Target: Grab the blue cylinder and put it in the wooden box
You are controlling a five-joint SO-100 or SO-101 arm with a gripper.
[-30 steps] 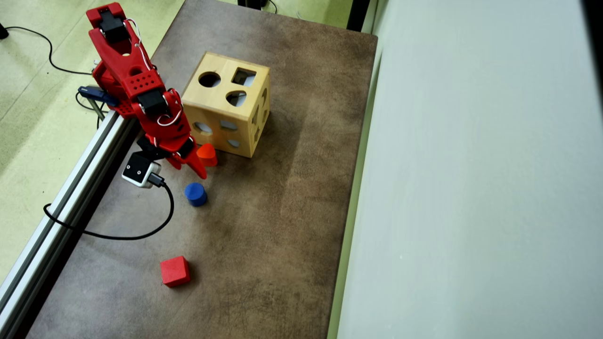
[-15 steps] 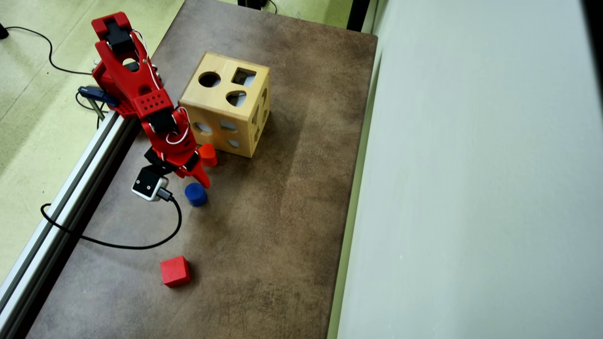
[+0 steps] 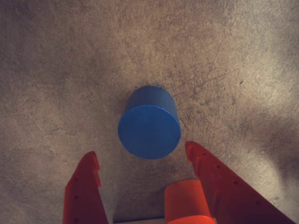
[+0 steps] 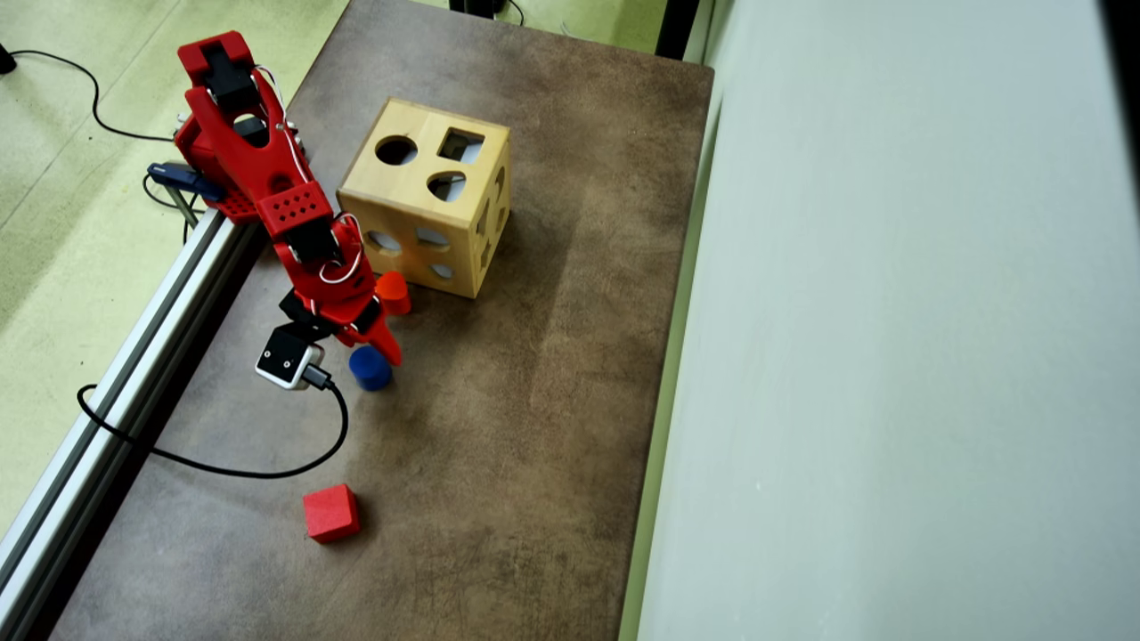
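**Open gripper poised over the cylinder**

In the wrist view the gripper (image 3: 142,156) is spread wide and holds nothing; its two red fingers (image 3: 84,191) enter from the bottom edge. The cylinder (image 3: 149,126) stands upright on the brown mat (image 3: 243,60), just beyond the fingertips and centred on the gap between them, touching neither. An orange-red block (image 3: 187,200) shows low between the fingers. In the overhead view the cylinder (image 4: 370,369) sits beside the gripper (image 4: 378,349), near the box (image 4: 427,196); a red cube (image 4: 330,514) lies well apart.
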